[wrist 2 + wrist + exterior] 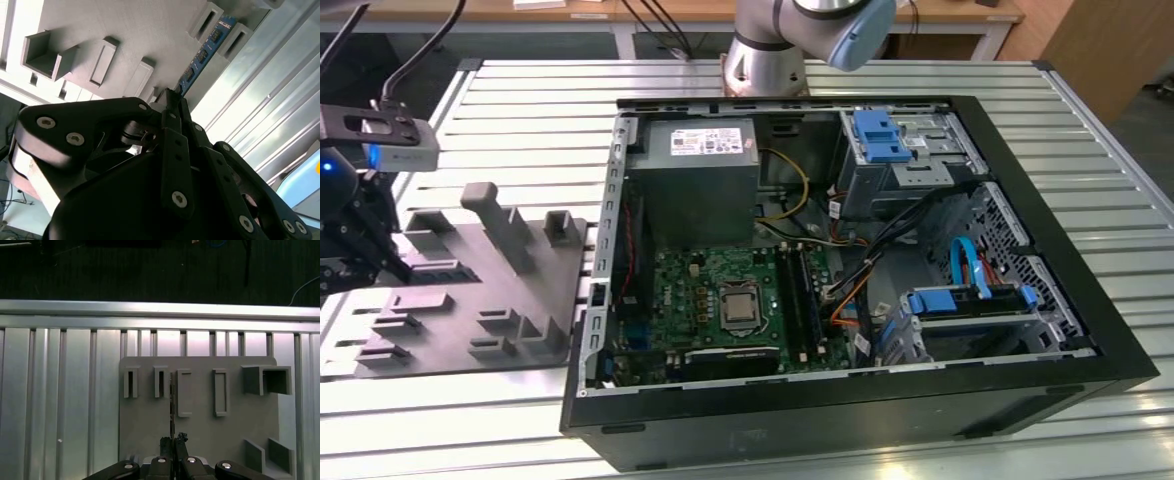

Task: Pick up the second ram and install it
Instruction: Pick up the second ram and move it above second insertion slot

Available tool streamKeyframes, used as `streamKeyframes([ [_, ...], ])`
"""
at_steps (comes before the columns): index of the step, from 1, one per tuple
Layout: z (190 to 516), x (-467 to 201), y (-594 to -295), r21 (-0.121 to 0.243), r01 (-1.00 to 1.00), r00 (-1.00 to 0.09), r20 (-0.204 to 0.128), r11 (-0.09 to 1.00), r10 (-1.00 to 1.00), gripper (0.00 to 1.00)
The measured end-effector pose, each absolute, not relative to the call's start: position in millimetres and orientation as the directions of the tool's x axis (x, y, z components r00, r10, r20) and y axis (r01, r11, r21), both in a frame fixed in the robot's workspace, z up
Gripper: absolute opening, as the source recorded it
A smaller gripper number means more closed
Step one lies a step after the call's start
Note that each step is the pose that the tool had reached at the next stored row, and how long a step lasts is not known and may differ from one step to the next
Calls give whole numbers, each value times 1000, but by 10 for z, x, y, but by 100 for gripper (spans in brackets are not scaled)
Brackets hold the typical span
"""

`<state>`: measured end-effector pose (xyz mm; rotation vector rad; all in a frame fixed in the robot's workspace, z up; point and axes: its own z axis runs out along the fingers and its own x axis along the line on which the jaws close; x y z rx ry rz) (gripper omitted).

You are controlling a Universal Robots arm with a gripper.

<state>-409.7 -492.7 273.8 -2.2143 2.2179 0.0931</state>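
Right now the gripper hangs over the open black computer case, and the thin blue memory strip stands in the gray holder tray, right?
No: in the exterior view the gripper hangs over the gray holder tray, to the exterior view's left of the open black computer case. The thin blue memory strip does not stand in it either: the gripper holds it above the tray.

Items counted: one open computer case [854, 405] containing one motherboard [700, 290] and one power supply [700, 185]; one gray holder tray [460, 335]; one ram strip [201, 54].
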Motion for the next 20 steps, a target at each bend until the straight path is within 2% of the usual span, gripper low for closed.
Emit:
streamKeyframes([
  [20, 2885, -4097, -4903, 38, -999, -2, -53, 0, -999, 14],
])
